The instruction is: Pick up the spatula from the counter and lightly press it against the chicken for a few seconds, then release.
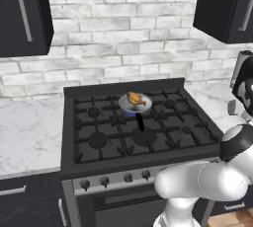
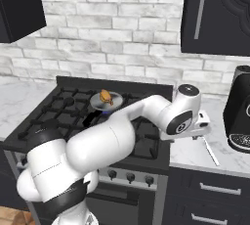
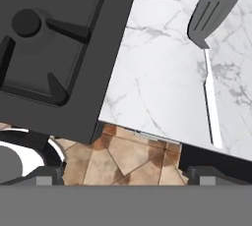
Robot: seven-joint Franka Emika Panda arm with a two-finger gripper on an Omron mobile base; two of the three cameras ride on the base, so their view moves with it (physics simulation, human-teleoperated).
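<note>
The spatula [image 3: 209,72] lies flat on the marble counter right of the stove, its grey slotted head away from the counter's front edge and its white handle [image 2: 211,151] running toward that edge. My gripper [image 3: 126,173] hovers above the counter between the stove's edge and the spatula, open with nothing between its fingers [image 3: 49,175]. In the right base view my gripper [image 2: 200,130] hangs just above the spatula's far end. The chicken [image 1: 134,98] sits in a small pan [image 1: 123,103] at the back middle of the stove, also seen as the chicken [image 2: 105,95] in the right base view.
The black gas stove [image 1: 99,137] has raised grates and a pan handle pointing forward. A dark coffee machine [image 2: 239,111] stands on the counter right of the spatula. Dark wall cabinets [image 2: 215,13] hang overhead. Past the counter's front edge lies tiled floor [image 3: 128,156].
</note>
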